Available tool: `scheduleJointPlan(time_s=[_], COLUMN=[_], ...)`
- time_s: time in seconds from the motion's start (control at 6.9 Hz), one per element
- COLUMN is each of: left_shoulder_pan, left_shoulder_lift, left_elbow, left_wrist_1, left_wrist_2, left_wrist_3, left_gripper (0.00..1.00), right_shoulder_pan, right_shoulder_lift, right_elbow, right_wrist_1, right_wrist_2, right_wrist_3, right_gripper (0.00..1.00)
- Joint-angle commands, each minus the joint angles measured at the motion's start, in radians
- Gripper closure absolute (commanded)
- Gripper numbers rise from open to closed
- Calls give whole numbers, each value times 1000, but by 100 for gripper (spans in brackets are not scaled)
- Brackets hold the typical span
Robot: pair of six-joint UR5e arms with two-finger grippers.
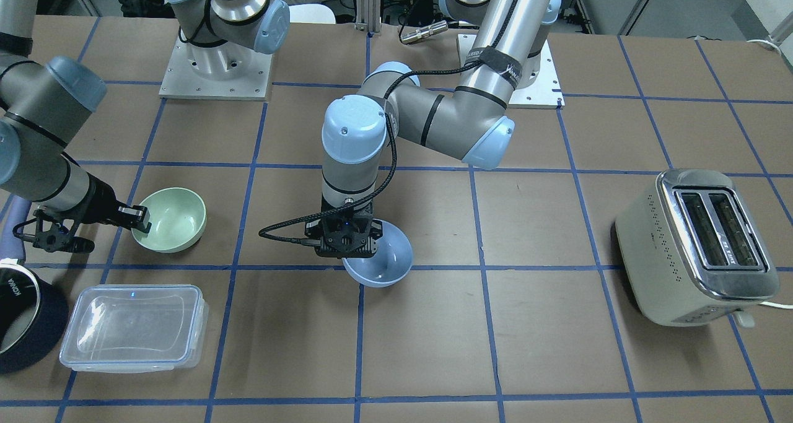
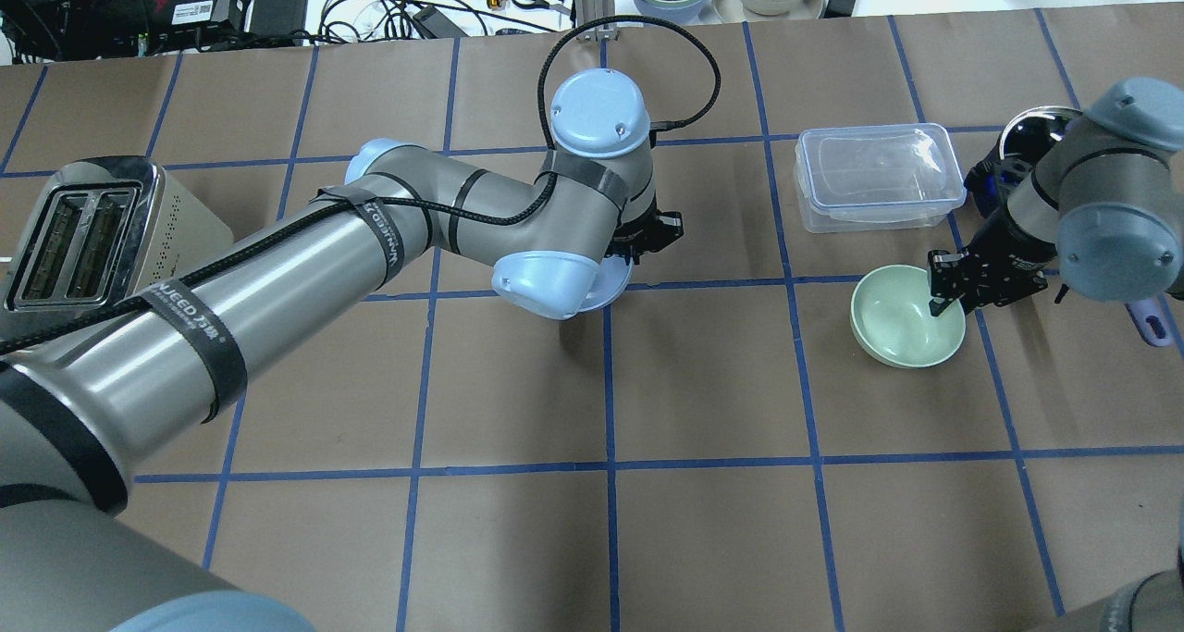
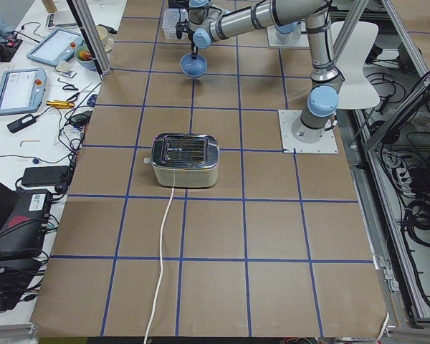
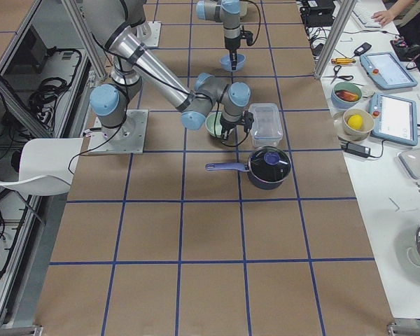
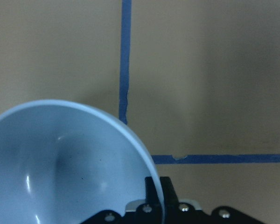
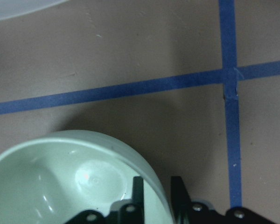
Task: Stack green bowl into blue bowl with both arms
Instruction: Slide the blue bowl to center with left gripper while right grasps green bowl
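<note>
The pale blue bowl (image 1: 381, 259) hangs tilted, a little above the table near its middle. My left gripper (image 1: 356, 252) points down and is shut on the bowl's rim; the left wrist view shows the rim (image 5: 130, 140) running between the fingers (image 5: 164, 186). The mint-green bowl (image 1: 172, 218) is near the table's right end, also tilted. My right gripper (image 1: 141, 220) is closing on its rim, one finger inside and one outside, as the right wrist view shows (image 6: 156, 191). In the overhead view the left wrist hides most of the blue bowl (image 2: 606, 291); the green bowl (image 2: 902, 322) is in plain sight.
A clear blue-rimmed container (image 1: 133, 327) and a dark pot (image 1: 25, 324) stand close to the green bowl on the operators' side. A cream toaster (image 1: 697, 243) stands at the table's left end. The two bowls are about two grid squares apart.
</note>
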Motion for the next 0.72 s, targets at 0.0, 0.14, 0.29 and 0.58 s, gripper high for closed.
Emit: scheduleJointPlan(time_s=[0.0, 0.14, 0.29, 0.58], left_shoulder_pan=[-11, -8, 30, 211], left_shoulder_lift=[-28, 12, 58, 221], left_elbow=[22, 24, 48, 80], left_wrist_1=[7, 6, 1, -282], left_wrist_2=[0, 5, 8, 4], left_wrist_3=[-28, -9, -9, 277], left_gripper=[39, 0, 0, 0], right_shoulder_pan=[-10, -11, -11, 8], right_shoulder_lift=[-8, -19, -36, -41], right_elbow=[-29, -70, -146, -319], right_wrist_1=[18, 82, 192, 398], right_wrist_2=[-1, 5, 10, 52], right_wrist_3=[-8, -6, -8, -12], right_gripper=[100, 100, 100, 100])
